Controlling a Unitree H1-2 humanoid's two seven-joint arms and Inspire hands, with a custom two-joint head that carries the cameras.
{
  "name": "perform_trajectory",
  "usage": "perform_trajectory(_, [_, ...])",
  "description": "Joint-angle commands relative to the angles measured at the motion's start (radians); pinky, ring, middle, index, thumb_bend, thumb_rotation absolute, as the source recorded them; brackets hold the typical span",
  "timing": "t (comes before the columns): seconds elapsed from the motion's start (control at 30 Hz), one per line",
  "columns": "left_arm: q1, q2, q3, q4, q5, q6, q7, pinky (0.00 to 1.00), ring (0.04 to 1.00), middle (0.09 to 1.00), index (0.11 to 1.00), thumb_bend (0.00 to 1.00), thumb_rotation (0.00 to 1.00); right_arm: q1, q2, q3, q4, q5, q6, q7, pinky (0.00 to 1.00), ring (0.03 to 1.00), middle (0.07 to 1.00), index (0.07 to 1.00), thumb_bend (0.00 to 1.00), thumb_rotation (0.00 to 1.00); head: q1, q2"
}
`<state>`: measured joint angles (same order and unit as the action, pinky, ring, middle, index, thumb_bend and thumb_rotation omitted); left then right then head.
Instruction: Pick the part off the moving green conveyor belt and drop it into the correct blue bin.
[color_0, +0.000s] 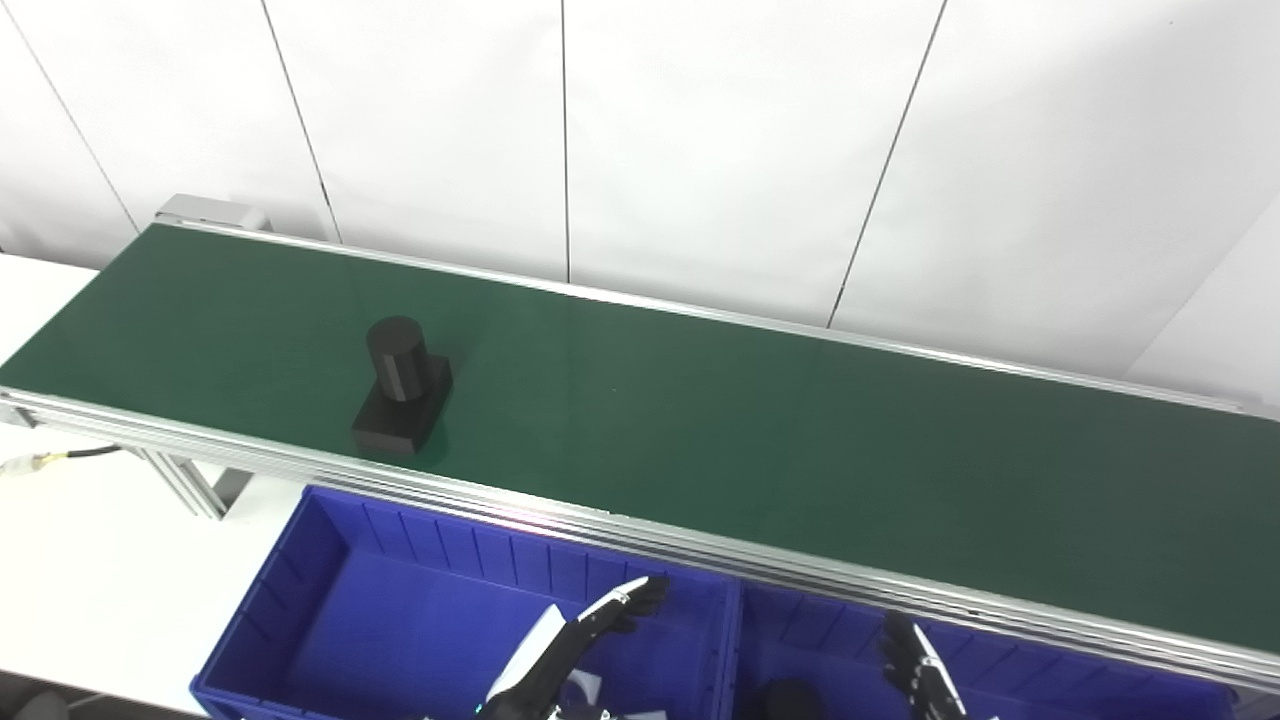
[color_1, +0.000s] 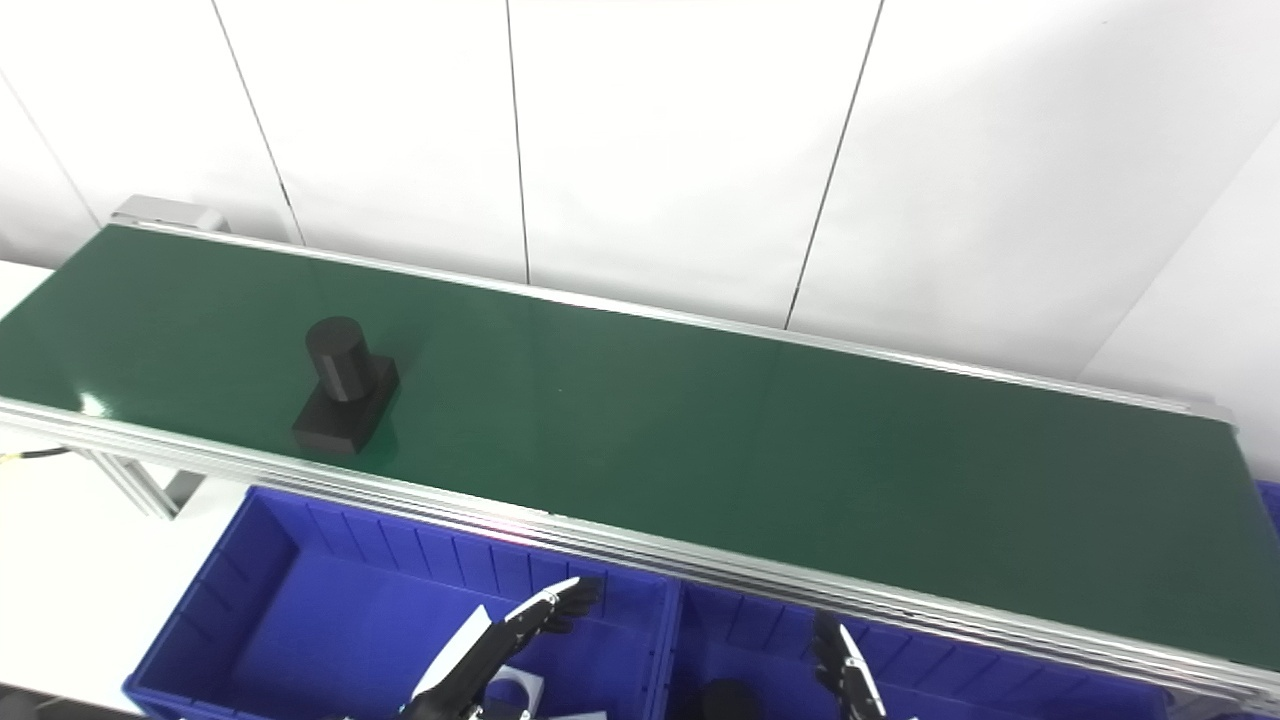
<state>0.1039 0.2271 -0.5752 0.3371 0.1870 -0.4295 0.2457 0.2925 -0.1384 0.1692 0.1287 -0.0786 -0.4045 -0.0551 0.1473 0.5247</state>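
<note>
White wall panels behind green conveyor belt (color_0: 760, 440). Black part (color_0: 402, 398), cylinder on oblong base, stands upright on belt near its left end, untouched. Left hand (color_0: 585, 640) over left blue bin (color_0: 300, 590), fingers spread, empty. Right hand (color_0: 915, 665) over right blue bin (color_0: 1060, 670), fingers apart, empty.

Both blue bins run off the bottom edge: the left bin (color_0: 300, 590) loses its near wall, the right bin (color_0: 1050, 670) most of its floor. The left hand (color_0: 590, 640) and right hand (color_0: 915, 670) show fingers and part of the back of the hand. A dark object (color_0: 790, 700) in the right bin is cut off, unidentifiable.
</note>
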Motion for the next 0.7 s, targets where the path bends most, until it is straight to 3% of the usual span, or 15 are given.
perform_trajectory(0.0, [-0.026, -0.003, -0.009, -0.010, 0.002, -0.040, 0.042, 0.82, 0.859, 0.874, 0.876, 0.89, 0.33, -0.010, -0.008, -0.003, -0.061, -0.003, -0.065, -0.031, 0.88, 0.886, 0.900, 0.910, 0.84, 0.44, -0.001, 0.000])
perform_trajectory(0.3, [-0.043, -0.003, -0.036, 0.012, -0.010, -0.040, 0.078, 0.81, 0.853, 0.870, 0.877, 0.92, 0.40, -0.019, -0.019, 0.008, -0.216, -0.008, -0.065, -0.042, 0.92, 0.892, 0.896, 0.911, 0.88, 0.50, -0.019, -0.009])
perform_trajectory(0.33, [-0.045, -0.003, -0.038, 0.014, -0.012, -0.040, 0.082, 0.80, 0.846, 0.865, 0.872, 0.93, 0.41, -0.023, -0.022, 0.009, -0.233, -0.014, -0.065, -0.040, 0.88, 0.881, 0.892, 0.906, 0.91, 0.52, -0.019, -0.009])
perform_trajectory(0.47, [-0.051, -0.004, -0.048, 0.021, -0.014, -0.040, 0.097, 0.81, 0.850, 0.864, 0.868, 0.94, 0.43, -0.057, -0.022, 0.004, -0.300, -0.027, -0.064, -0.010, 0.85, 0.868, 0.880, 0.902, 0.94, 0.54, -0.025, -0.010])
perform_trajectory(0.53, [-0.055, -0.002, -0.056, 0.024, -0.015, -0.040, 0.102, 0.80, 0.850, 0.865, 0.871, 0.93, 0.44, -0.080, -0.028, 0.007, -0.335, -0.023, -0.040, 0.022, 0.87, 0.877, 0.889, 0.908, 0.95, 0.56, -0.030, -0.012])
perform_trajectory(0.67, [-0.062, 0.002, -0.065, 0.030, -0.020, -0.040, 0.106, 0.81, 0.850, 0.863, 0.866, 0.92, 0.45, -0.161, -0.031, 0.014, -0.404, -0.075, 0.011, 0.074, 0.81, 0.847, 0.859, 0.881, 0.95, 0.55, -0.048, -0.011])
